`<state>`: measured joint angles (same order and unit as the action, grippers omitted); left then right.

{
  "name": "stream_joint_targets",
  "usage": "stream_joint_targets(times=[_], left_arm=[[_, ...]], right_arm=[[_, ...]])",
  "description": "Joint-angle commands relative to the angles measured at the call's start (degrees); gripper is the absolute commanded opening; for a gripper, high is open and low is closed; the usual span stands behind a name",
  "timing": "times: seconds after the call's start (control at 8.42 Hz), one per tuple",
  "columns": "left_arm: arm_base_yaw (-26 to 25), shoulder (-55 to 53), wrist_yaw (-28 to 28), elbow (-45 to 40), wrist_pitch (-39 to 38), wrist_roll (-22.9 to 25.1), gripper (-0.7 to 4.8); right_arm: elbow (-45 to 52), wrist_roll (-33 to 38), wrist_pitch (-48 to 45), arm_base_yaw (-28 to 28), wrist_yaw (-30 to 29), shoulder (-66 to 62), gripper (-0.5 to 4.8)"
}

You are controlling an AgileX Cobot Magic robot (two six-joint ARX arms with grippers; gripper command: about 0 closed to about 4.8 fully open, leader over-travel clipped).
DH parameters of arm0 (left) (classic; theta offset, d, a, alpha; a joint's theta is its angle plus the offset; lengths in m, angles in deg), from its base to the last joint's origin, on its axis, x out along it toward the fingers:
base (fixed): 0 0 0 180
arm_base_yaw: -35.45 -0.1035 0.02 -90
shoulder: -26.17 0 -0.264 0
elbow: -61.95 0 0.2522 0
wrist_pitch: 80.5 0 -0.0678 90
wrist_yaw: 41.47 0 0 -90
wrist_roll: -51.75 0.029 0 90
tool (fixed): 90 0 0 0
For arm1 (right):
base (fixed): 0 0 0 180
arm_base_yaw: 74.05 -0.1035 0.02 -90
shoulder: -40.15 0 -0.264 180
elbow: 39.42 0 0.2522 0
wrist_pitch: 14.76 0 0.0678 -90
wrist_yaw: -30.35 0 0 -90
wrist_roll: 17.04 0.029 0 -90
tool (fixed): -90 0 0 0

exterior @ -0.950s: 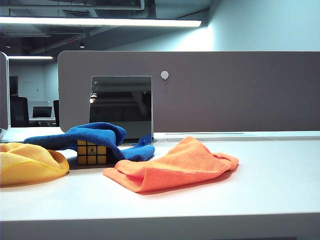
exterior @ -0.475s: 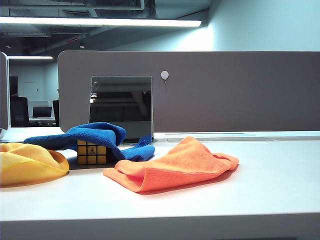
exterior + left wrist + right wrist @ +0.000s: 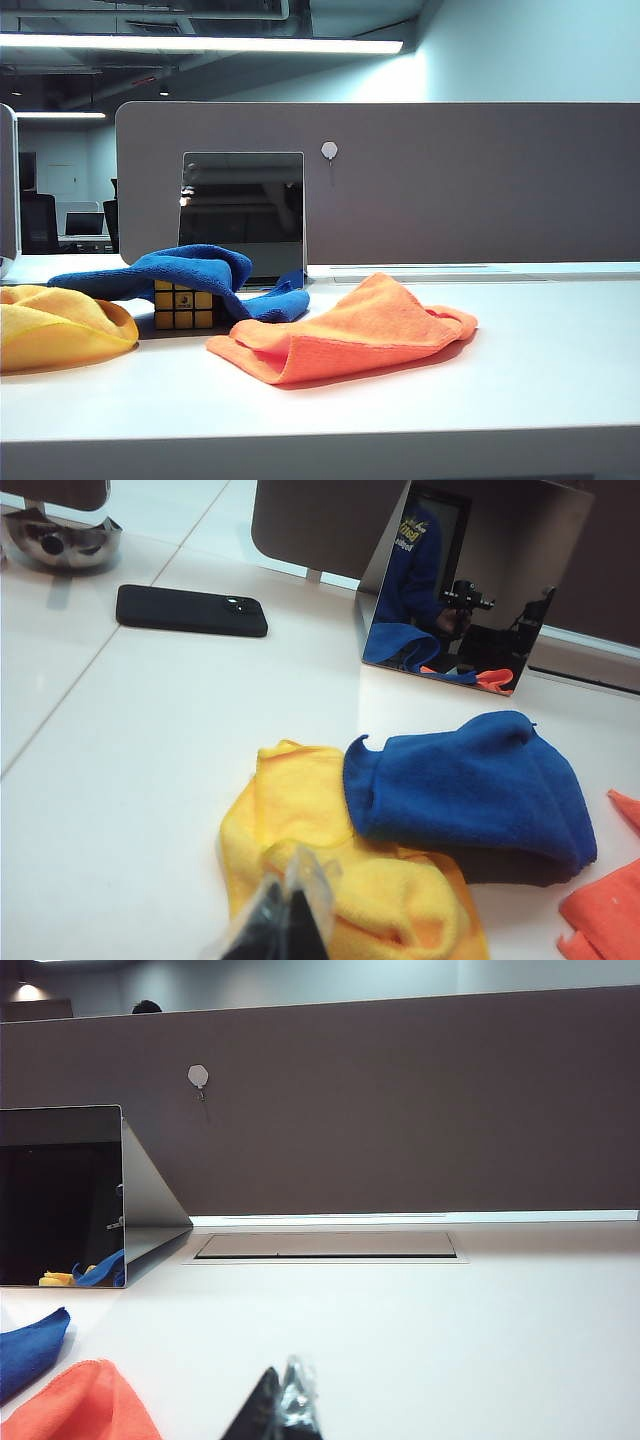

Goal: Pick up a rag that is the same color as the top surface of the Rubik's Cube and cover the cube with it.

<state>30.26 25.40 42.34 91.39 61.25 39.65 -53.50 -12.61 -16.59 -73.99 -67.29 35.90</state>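
Nothing has visibly changed in the exterior view.

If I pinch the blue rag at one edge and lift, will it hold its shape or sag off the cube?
The rag will probably sag: it already droops in soft folds over the Rubik's Cube. It looks light and fuzzy, so closed jaws should grip it without slipping. Lifting one edge may uncover the cube. Left gripper and right gripper are both shut, holding nothing.

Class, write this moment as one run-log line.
blue rag: draped over Rubik's Cube | left gripper: shut, empty | right gripper: shut, empty
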Motion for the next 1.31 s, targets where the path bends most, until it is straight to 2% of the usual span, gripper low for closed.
stream_joint_targets(times=[0.12,0.59,0.83,1.07,1.19,1.31], left_arm=[[0.04,0.02,-0.07,-1.77,1.16,-1.44,-0.05],[0.11,0.07,-0.07,-9.81,4.48,0.42,-0.05],[0.13,0.00,-0.09,-12.35,5.84,4.94,-0.05],[0.15,0.00,-3.17,-13.00,8.50,5.31,-0.05],[5.01,0.00,-2.95,-13.59,10.47,7.89,-0.05],[7.54,0.00,-1.33,-13.66,10.47,8.74,-0.05]], right_arm=[[0.15,-0.17,-1.36,-0.02,-0.20,0.02,-0.05],[0.15,-0.20,-1.38,-0.02,-0.22,0.02,-0.05],[0.15,-0.20,-1.36,0.00,-0.24,0.02,-0.05],[0.15,-0.20,-1.20,0.00,-0.26,0.02,-0.05],[0.15,-0.22,-1.16,0.00,-1.53,0.02,-0.05],[0.15,-0.22,-1.16,-0.02,-1.64,0.02,-0.05]])
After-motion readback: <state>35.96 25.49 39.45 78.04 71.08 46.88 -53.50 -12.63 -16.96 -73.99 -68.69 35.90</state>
